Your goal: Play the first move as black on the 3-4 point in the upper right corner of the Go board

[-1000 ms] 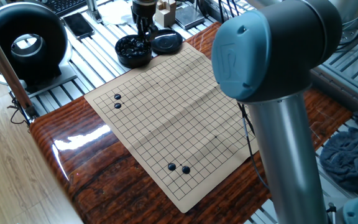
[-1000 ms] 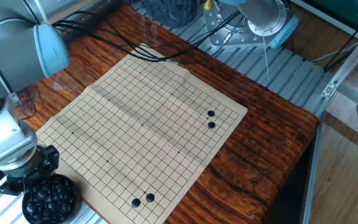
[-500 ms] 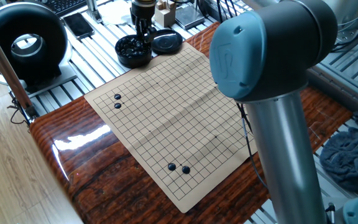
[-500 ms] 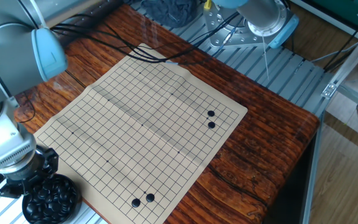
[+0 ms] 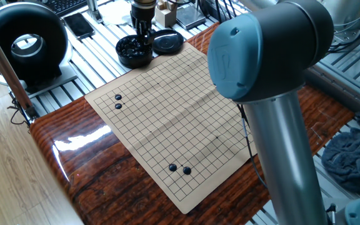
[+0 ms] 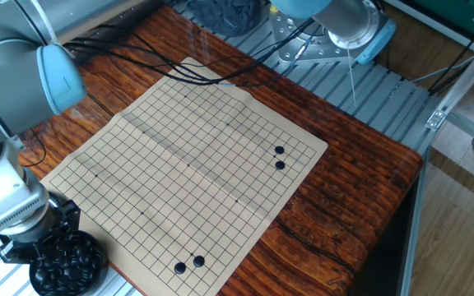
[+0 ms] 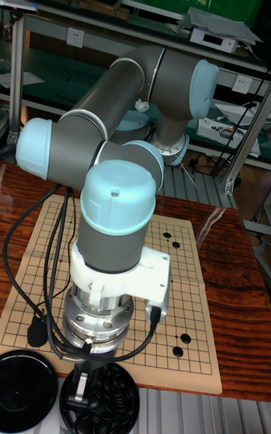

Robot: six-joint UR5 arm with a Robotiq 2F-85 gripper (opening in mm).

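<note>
The paper Go board (image 5: 167, 112) lies on the wooden table. Two pairs of black stones sit on it, one pair (image 5: 118, 102) near one corner and another (image 5: 179, 169) near the adjoining corner. Off the board's far edge stands a round black bowl (image 5: 134, 51) with several loose black stones (image 6: 71, 261). My gripper (image 5: 143, 37) points straight down with its fingertips at the bowl's rim, among the stones. How wide its fingers stand is hidden by the wrist (image 6: 23, 226). I cannot tell which crossing is the 3-4 point.
The bowl's black lid (image 5: 167, 42) lies next to the bowl, also seen as the lid (image 7: 26, 390) in the tall view. Cables (image 6: 163, 62) run over the table edge by the board. A large black ring-shaped device (image 5: 25, 44) stands off the table.
The wrist has sunk a little lower over the bowl and the arm's elbow has shifted slightly. The stones on the board have not moved.
</note>
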